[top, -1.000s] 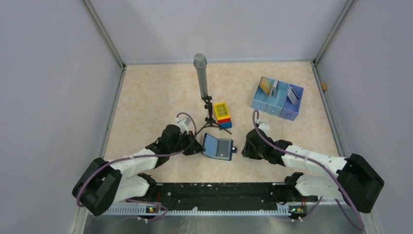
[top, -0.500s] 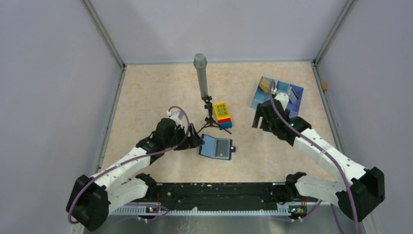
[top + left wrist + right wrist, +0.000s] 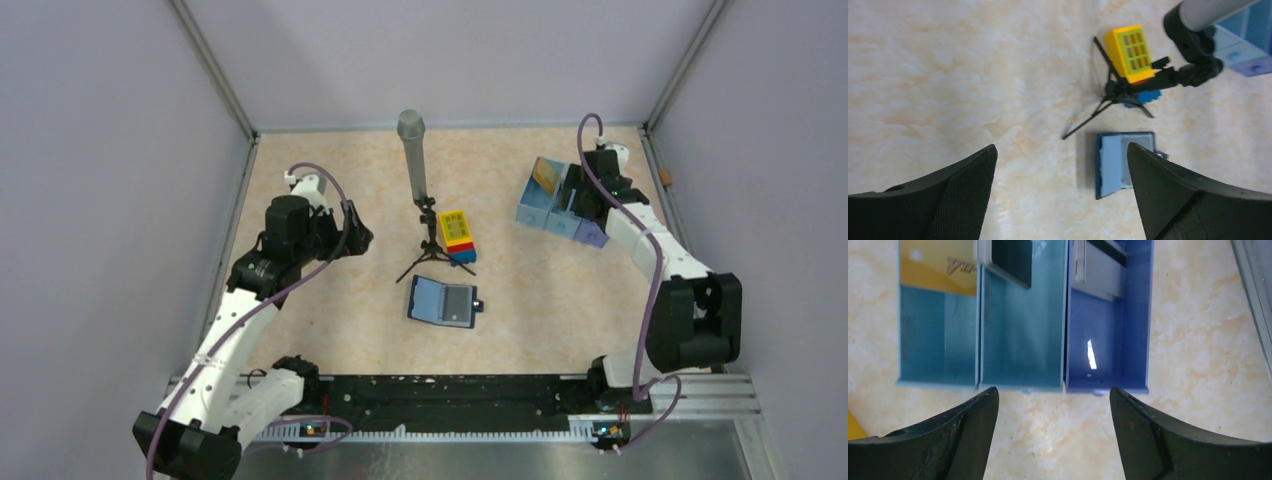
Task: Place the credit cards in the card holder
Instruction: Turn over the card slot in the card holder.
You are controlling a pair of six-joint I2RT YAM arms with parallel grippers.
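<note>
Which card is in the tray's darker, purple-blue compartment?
The pale grey card, at the tray's right end in the right wrist view; the gold card and dark card lean in lighter blue ones.

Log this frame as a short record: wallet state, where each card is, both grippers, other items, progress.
wallet: open, lying flat near the toy block
cards: all in the tray, one per compartment: gold card, dark card, grey card
left gripper: open, empty, raised to the left of the wallet
right gripper: open, empty, above the tray
other: microphone stand
progress: no card picked up yet
</note>
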